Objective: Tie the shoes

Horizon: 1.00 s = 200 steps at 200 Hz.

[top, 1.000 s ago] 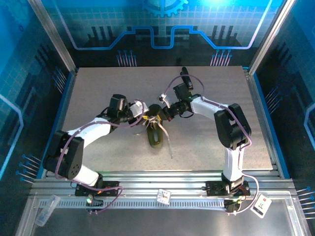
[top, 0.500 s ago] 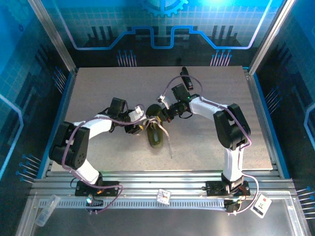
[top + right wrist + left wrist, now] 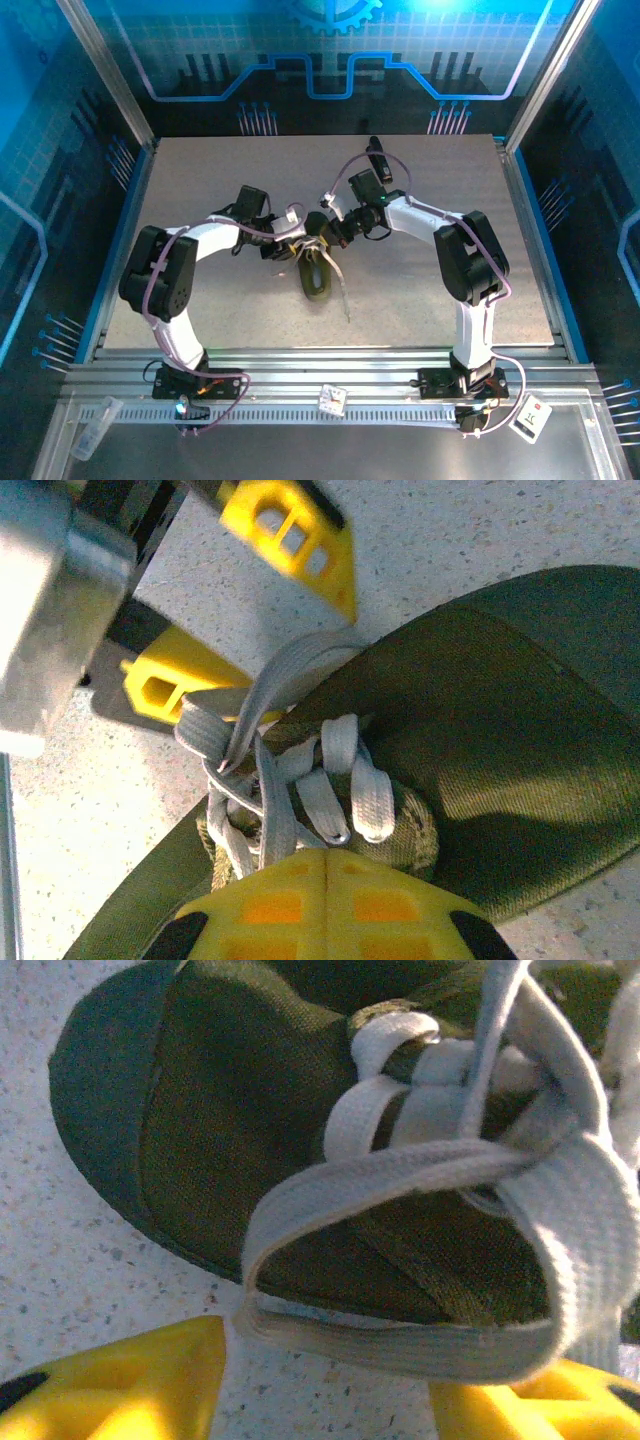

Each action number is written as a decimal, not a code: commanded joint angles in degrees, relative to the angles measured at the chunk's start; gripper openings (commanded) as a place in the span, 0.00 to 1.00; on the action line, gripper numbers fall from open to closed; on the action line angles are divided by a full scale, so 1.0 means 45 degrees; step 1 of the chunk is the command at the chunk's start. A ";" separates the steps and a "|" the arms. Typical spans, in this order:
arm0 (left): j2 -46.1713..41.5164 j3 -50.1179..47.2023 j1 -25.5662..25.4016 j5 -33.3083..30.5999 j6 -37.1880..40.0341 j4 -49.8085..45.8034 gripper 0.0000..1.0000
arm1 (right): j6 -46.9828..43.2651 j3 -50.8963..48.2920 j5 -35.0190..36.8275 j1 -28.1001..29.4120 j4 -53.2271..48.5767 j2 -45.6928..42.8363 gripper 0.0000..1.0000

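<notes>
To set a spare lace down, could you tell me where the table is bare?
Bare: far-left corner of the table and right of the right arm. Crowded centre: left end effector and right end effector at the shoe.

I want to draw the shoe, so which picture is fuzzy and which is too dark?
Left wrist view: the shoe shows its weave clearly, but the laces go soft at the right edge and the yellow fingers are blurry. Right wrist view: a dark shadow lies across the shoe, and the metal block glares pale. Top view: blue-lit walls, the shoe small and dark.
</notes>
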 commanded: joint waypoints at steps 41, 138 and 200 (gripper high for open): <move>-0.2576 -0.1023 -0.0276 -0.0102 0.0048 -0.0384 0.00 | 0.0021 0.0376 0.0979 0.0344 -0.0030 -0.0511 0.00; -0.5348 -0.1872 -0.4191 -0.3101 -0.2595 -0.2085 0.00 | -0.0189 0.2087 0.1290 0.0704 -0.0535 0.0457 0.00; -0.4281 -0.1331 -0.4821 -0.3308 -0.4509 -0.1432 0.00 | -0.0756 0.3533 0.0799 0.0948 -0.1329 0.1299 0.00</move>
